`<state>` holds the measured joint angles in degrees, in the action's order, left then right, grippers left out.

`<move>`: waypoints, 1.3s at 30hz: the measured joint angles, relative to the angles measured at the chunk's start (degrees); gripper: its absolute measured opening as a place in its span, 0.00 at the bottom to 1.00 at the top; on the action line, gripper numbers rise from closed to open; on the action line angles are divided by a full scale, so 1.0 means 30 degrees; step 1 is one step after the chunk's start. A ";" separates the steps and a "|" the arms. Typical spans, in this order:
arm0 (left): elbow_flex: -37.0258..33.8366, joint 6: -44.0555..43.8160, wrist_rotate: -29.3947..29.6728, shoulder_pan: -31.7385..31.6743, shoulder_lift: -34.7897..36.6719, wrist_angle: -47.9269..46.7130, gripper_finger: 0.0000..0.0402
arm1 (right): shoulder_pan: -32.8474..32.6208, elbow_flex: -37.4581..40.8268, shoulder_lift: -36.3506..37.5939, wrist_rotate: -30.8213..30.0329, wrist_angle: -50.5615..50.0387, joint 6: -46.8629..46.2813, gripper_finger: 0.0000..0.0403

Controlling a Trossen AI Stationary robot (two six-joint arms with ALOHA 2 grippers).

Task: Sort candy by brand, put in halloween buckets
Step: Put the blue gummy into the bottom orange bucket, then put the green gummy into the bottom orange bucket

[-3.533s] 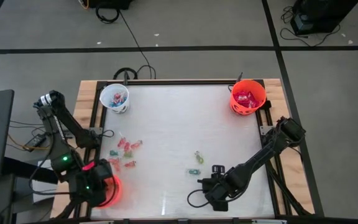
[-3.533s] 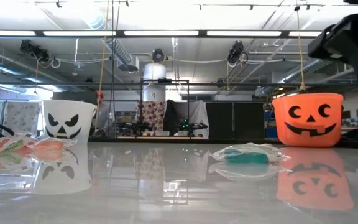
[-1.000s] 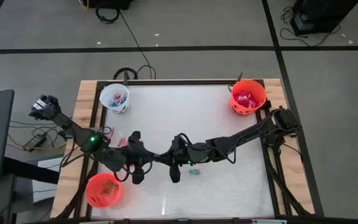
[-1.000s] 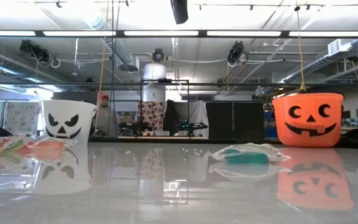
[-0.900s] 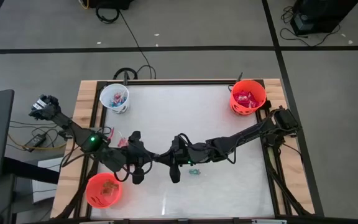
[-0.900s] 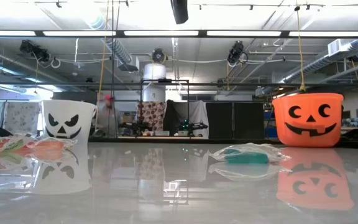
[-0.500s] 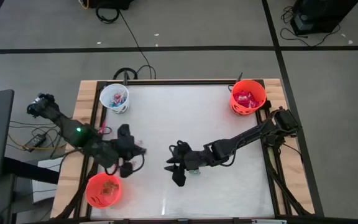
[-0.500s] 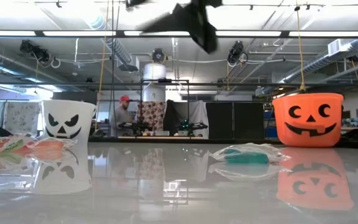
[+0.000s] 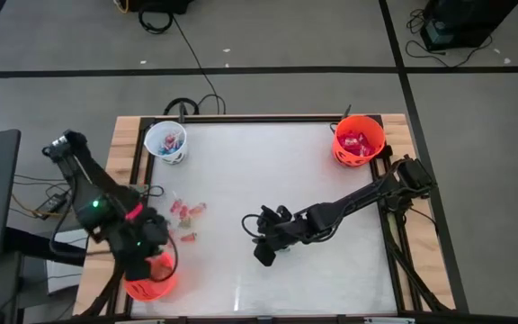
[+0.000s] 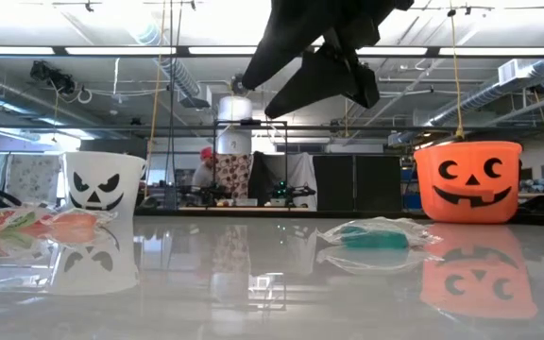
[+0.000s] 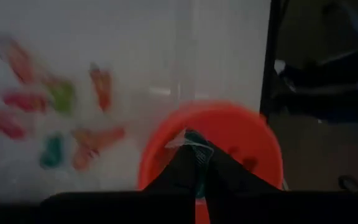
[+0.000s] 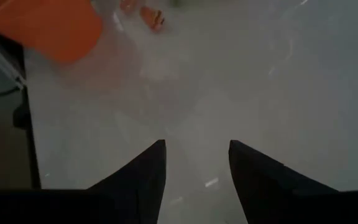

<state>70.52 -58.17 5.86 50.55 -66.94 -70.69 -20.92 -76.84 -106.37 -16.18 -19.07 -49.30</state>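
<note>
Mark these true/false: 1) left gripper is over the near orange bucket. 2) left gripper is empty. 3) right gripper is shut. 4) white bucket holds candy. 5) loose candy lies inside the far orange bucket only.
1) True: the left gripper hangs over the near orange bucket.
2) False: it is shut on a candy.
3) False: the right gripper is open, empty.
4) True: the white bucket holds candy.
5) False: loose candy also lies on the table.
</note>
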 joint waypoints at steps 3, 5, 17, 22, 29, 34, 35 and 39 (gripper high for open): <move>-0.1199 -0.2065 -0.0398 0.1433 0.0007 0.0853 0.04 | -0.0002 0.0000 0.0000 -0.0169 -0.0024 -0.0160 0.46; -0.1945 -0.3216 -0.0521 0.2119 0.0007 0.1727 0.04 | 0.0003 0.0000 0.0000 -0.0048 -0.0228 -0.0206 0.46; -0.7346 -0.7974 -0.0506 0.3327 -0.0066 0.7364 0.04 | 0.0365 0.0000 0.0000 0.1810 -0.5578 -0.0109 0.46; -0.8313 -0.8543 -0.0483 0.3320 -0.0066 0.8674 0.10 | 0.0964 0.0000 0.0000 0.1702 -0.8872 -0.1291 0.46; -0.7882 -0.8199 -0.0367 0.3284 -0.0058 0.8675 0.31 | 0.2227 0.0000 -0.0065 0.2751 -0.9937 -0.1579 0.46; -0.6874 -0.8656 -0.0839 0.3284 -0.0058 0.8504 0.37 | 0.2624 0.1191 -0.0118 0.3985 -0.8698 -0.2389 0.46; -0.6563 -0.8698 -0.0584 0.3276 -0.0058 0.8484 0.37 | 0.2639 0.1450 -0.0138 0.4352 -0.8615 -0.2587 0.46; -0.5184 -0.8095 0.0947 0.3276 -0.0058 0.8238 0.35 | 0.2510 0.2630 -0.0138 0.5009 -0.7010 -0.3289 0.46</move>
<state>54.97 -82.45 8.70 60.38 -67.11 -45.97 -13.39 -68.95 -106.78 -1.15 -40.10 -59.17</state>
